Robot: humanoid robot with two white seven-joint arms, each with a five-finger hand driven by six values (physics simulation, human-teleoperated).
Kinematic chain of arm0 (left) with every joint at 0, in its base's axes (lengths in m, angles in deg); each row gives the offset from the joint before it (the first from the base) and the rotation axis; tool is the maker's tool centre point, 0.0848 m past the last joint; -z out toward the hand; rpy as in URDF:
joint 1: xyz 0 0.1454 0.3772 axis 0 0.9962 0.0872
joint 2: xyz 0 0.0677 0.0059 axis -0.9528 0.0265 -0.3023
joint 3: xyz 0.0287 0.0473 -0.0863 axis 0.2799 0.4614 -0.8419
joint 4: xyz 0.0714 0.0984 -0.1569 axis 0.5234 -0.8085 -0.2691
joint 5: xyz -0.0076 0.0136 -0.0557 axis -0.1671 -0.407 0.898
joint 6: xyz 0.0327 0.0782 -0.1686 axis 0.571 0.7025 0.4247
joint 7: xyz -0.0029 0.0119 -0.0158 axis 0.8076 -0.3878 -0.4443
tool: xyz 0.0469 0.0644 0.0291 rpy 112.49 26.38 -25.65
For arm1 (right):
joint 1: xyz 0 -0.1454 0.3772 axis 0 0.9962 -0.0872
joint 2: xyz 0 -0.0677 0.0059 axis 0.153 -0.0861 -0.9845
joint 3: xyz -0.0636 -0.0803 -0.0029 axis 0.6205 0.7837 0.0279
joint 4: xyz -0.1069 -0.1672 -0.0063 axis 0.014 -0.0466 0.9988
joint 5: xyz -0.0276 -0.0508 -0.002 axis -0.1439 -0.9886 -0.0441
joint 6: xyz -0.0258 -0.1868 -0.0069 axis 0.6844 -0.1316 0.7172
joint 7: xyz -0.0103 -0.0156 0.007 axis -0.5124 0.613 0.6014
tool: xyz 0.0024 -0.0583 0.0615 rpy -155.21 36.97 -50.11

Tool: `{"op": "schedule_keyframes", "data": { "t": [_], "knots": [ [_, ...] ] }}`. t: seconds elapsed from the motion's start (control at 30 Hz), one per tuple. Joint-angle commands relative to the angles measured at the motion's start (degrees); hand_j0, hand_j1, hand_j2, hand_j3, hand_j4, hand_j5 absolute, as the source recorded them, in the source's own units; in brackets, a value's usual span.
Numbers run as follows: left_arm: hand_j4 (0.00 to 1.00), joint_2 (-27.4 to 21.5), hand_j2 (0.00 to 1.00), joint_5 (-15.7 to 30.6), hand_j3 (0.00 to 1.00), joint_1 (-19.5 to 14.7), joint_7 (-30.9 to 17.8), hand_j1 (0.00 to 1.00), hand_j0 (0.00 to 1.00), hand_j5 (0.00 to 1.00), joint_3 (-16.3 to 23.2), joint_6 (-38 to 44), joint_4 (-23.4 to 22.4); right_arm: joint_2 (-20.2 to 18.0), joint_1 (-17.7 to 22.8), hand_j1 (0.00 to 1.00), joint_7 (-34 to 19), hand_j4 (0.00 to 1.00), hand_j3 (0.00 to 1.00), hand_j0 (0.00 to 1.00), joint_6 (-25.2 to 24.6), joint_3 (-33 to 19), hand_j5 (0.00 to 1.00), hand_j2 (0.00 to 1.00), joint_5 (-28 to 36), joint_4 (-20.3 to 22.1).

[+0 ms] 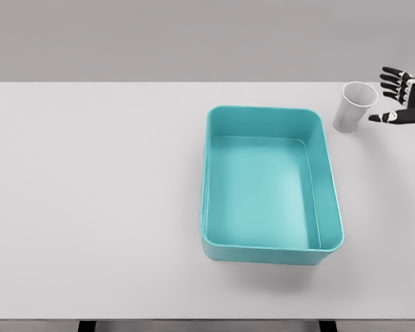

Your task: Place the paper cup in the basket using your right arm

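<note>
White table (pixel 90 207): paper cup (pixel 353 106) upright beside empty basket (pixel 271 250); my right hand (pixel 403 99) spread wide, near it, nothing grasped yet.

One paper cup (pixel 354 106), one basket (pixel 271 253), one hand (pixel 403 98).

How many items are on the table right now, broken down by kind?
Paper cup: 1, white, upright, on the table right of the basket's far corner
Basket: 1, teal, nothing inside
Total: 2
The right robot hand is open beside the cup, not touching it.
</note>
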Motion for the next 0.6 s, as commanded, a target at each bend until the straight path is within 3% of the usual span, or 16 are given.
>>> {"op": "schedule_keyframes", "data": {
  "t": [0.0,0.57],
  "knots": [
    [1.0,0.0,1.0,0.0,1.0,0.0,-0.02,1.0,1.0,1.0,0.0,0.0,0.03,0.11,-0.26,1.0,0.0,1.0,1.0,1.0,0.04,-0.13,1.0,1.0,-0.55,-1.25],
    [1.0,0.0,1.0,0.0,1.0,0.0,-0.02,1.0,1.0,1.0,0.0,0.0,0.03,1.17,-0.79,1.0,0.0,1.0,1.0,1.0,0.22,-0.13,1.0,1.0,-0.64,-2.22]
  ]
}}
